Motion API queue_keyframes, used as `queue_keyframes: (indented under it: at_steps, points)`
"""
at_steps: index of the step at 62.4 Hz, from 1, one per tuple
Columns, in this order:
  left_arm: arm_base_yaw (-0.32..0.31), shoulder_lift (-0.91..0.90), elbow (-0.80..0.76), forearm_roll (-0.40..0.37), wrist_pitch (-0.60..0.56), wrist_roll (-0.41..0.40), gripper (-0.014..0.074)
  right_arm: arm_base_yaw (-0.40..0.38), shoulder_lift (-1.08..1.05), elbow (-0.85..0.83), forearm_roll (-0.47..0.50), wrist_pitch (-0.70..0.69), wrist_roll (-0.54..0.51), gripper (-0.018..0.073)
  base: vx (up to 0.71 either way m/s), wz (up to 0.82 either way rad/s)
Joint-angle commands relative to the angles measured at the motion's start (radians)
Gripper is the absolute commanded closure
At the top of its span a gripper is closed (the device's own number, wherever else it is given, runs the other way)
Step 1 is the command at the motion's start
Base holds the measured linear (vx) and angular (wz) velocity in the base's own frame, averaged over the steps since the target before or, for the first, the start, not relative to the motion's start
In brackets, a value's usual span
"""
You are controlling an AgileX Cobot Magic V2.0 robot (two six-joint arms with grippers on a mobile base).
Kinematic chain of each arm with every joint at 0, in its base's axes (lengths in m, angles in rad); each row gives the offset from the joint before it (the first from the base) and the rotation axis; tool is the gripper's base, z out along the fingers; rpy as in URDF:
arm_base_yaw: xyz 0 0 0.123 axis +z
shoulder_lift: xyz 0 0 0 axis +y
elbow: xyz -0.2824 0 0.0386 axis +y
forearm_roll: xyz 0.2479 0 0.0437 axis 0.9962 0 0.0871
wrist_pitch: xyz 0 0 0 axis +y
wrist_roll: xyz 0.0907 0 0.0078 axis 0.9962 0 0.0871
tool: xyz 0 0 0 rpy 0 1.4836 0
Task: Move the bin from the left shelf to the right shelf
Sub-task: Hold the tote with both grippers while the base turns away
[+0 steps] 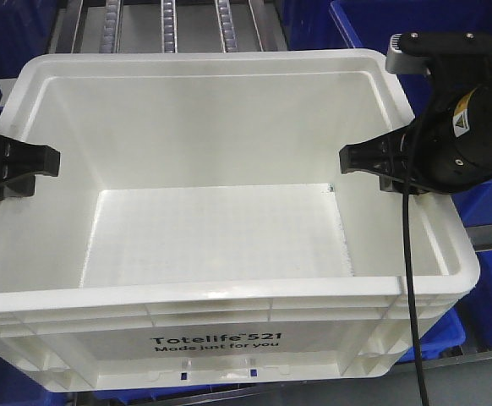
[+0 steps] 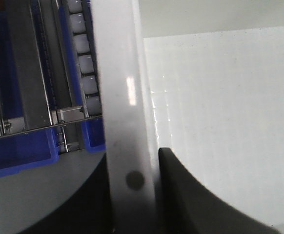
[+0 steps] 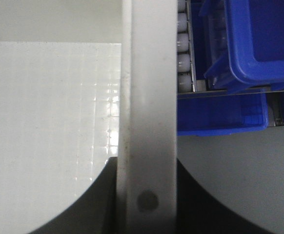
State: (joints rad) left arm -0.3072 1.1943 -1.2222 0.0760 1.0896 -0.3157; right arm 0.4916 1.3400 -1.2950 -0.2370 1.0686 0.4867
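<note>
White ribbed bin point(image 1: 221, 298), black-lettered front

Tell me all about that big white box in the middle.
The bin is a large white rectangular tote, plastic by its look, open-topped and empty, with a ribbed rim and black "Totelife 521 Made just for you" print on its front. It is upright before the roller rails, blue bins around it. The left pincer and right pincer each clamp a side rim.
</note>
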Motion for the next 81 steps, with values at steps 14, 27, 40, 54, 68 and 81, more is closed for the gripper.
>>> queue_keyframes:
  at_steps: [14, 27, 40, 54, 68, 81]
  points:
    - [0.002, -0.042, -0.036, 0.075, -0.048, 0.014, 0.0468, -0.016, -0.043, -0.037, -0.147, -0.052, 0.008, 0.0477, -0.11, -0.2]
    - [0.002, -0.042, -0.036, 0.075, -0.048, 0.014, 0.0468, -0.016, -0.043, -0.037, -0.147, -0.052, 0.008, 0.0477, -0.13, -0.22]
    - [0.002, -0.042, -0.036, 0.075, -0.048, 0.014, 0.0468, -0.016, -0.043, -0.037, -0.147, -0.052, 0.008, 0.0477, -0.11, -0.24]
    - [0.002, -0.042, -0.036, 0.075, -0.048, 0.014, 0.0468, -0.016, -0.043, -0.037, -0.147, -0.052, 0.008, 0.0477, -0.08, -0.32]
    - [0.002, -0.042, -0.036, 0.075, -0.048, 0.014, 0.0468, -0.016, -0.043, -0.037, -0.147, -0.052, 0.008, 0.0477, -0.06, -0.37]
    - [0.002, -0.042, -0.036, 0.075, -0.048, 0.014, 0.0468, -0.016, -0.043, -0.037, -0.148, -0.052, 0.008, 0.0477, -0.05, -0.42]
